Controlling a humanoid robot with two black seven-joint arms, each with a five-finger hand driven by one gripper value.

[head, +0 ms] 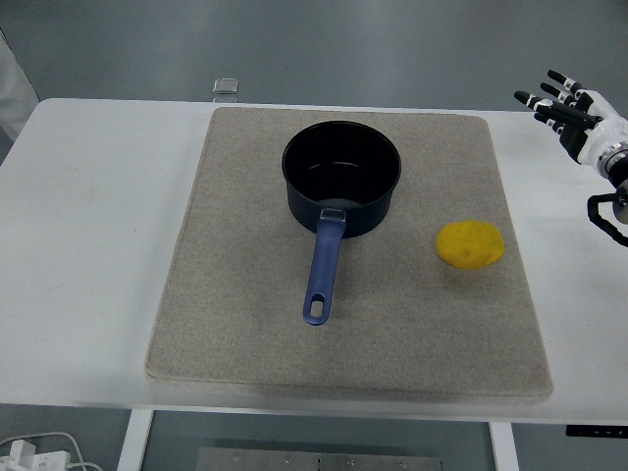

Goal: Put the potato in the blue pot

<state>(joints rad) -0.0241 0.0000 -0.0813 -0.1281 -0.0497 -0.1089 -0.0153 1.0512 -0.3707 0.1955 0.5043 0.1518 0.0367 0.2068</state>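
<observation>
Potato (470, 244) lies on the mat (235, 294) toward the table's right edge, apart from the pot (341, 177). Right hand (577, 113) hovers at the far right corner, fingers spread, holding nothing.

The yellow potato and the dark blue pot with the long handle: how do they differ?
The yellow potato is small, rounded and solid; the dark blue pot is far larger, hollow and empty. The potato is bright yellow and matte, the pot dark and glossy. The pot has a long blue handle pointing toward the near edge; the potato has none. Both rest, apart, on the beige mat.
</observation>
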